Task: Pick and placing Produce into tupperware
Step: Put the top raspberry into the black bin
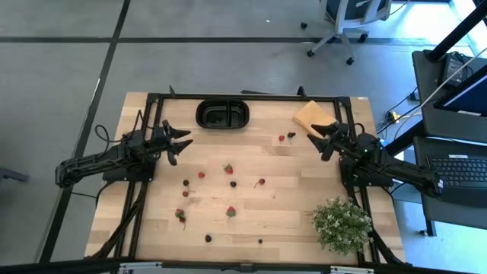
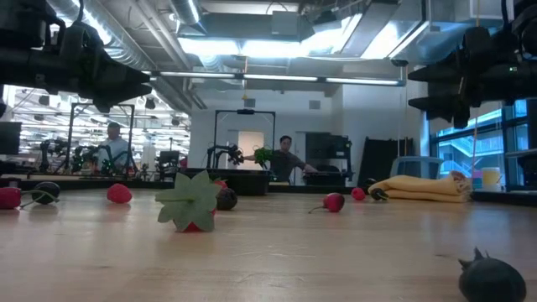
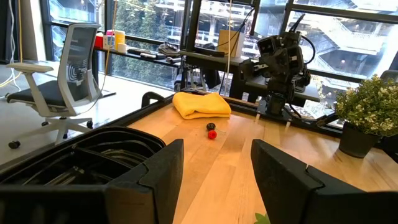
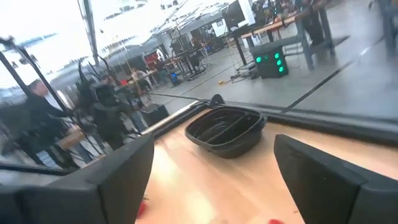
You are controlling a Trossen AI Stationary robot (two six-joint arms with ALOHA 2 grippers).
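The black oval two-compartment tupperware (image 1: 223, 114) sits near the table's far edge, also seen in the right wrist view (image 4: 225, 130) and left wrist view (image 3: 106, 149). Small red and dark fruits (image 1: 229, 169) lie scattered over the middle and near part of the table; in the low view a dark berry lies closest. Two more fruits (image 1: 286, 137) lie near the yellow pad. My left gripper (image 1: 183, 138) hovers open at the table's left. My right gripper (image 1: 318, 135) hovers open at the right, above the table.
A tan-yellow square pad (image 1: 313, 116) lies at the far right of the table. A leafy potted plant (image 1: 342, 223) stands at the near right corner. A black frame edges the table. People stand in the room behind (image 2: 285, 158).
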